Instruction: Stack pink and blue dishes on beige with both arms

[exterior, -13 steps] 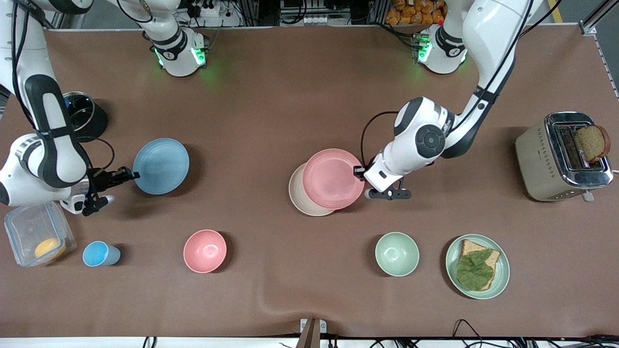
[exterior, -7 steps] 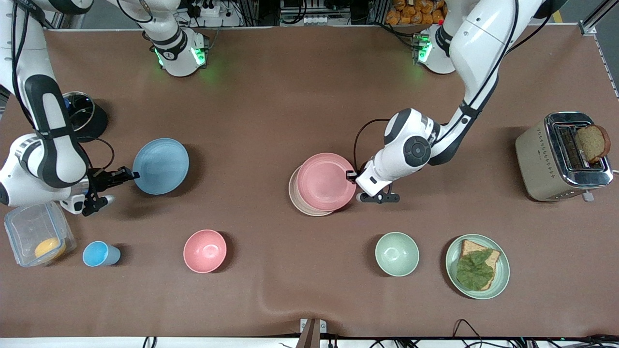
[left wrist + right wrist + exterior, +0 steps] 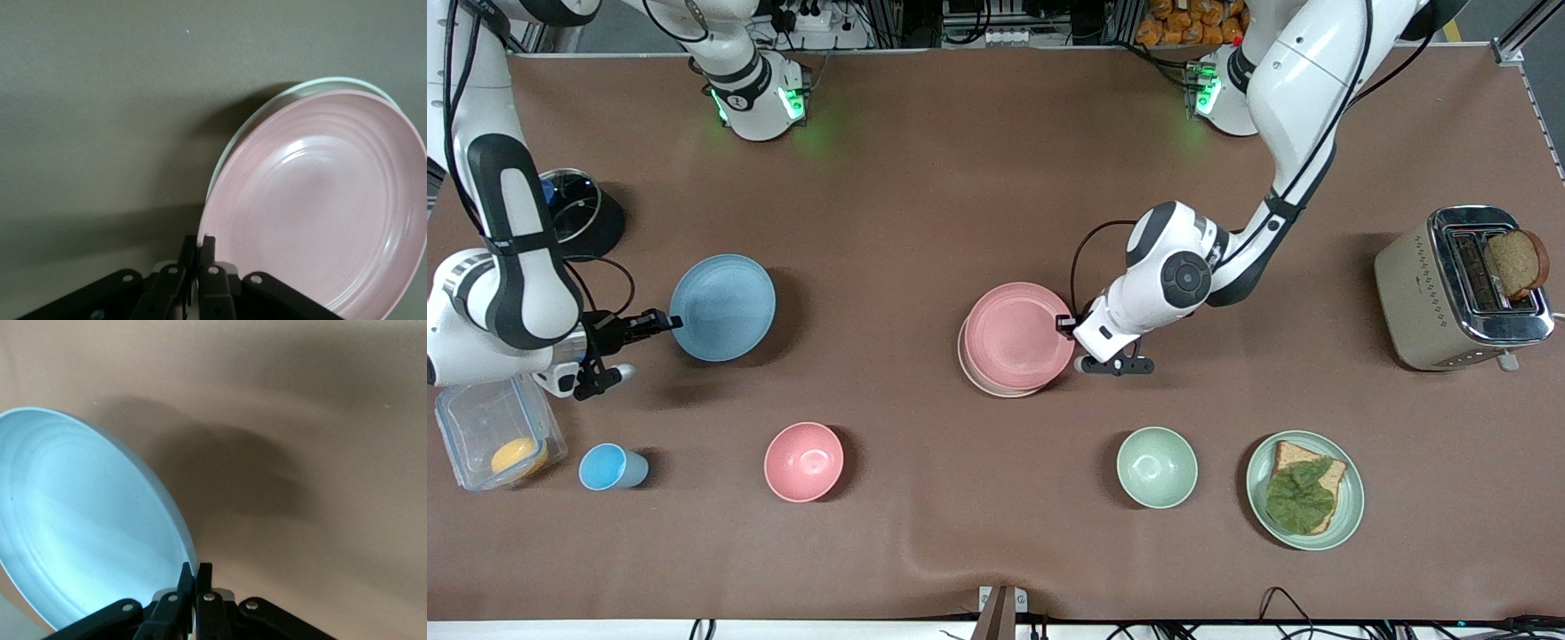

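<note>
Pink plate [image 3: 1018, 336] now lower over beige plate [image 3: 980, 374], toaster [image 3: 1458, 289] apart

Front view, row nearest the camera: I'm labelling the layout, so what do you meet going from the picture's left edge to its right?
Clear container → blue cup → pink bowl → green bowl → green plate with toast.
</note>
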`<state>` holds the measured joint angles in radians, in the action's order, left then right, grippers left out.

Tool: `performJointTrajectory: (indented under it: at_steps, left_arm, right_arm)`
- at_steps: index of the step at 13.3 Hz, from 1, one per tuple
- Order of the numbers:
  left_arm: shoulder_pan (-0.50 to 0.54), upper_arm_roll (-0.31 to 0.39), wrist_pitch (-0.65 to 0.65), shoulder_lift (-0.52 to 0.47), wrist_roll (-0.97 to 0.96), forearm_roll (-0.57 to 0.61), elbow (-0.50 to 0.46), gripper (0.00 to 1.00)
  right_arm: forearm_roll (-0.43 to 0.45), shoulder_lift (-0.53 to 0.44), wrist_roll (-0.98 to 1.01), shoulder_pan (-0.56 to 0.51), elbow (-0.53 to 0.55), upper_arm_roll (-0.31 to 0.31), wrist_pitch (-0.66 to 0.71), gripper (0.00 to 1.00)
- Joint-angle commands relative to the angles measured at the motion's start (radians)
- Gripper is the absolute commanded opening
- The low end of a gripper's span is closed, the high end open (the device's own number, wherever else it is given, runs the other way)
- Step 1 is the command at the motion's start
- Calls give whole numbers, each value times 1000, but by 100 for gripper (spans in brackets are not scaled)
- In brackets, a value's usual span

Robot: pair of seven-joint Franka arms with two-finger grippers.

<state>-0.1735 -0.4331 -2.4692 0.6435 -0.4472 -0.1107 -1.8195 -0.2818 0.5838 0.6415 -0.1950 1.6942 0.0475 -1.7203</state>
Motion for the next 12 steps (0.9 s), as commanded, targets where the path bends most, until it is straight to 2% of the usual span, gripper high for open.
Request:
performJointTrajectory:
  at_steps: [1,5,8,12]
  left_arm:
    - [-29,11,-25,42,-5,-3,34,0]
    - [-34,14,-33,54,-4,-3,48,0]
    - [-34,16,-34,56,-4,-3,55,0]
    - [-41,23,-34,67,-5,-4,68,0]
  right_arm:
    - [-3,11,-49,16,-39,2,36,0]
    - [-5,8,-86,35,-57,0,45,0]
    - [-19,2,-244,107,-83,-3,103,0]
    - [-25,-1,-419,222,-103,-5,99,0]
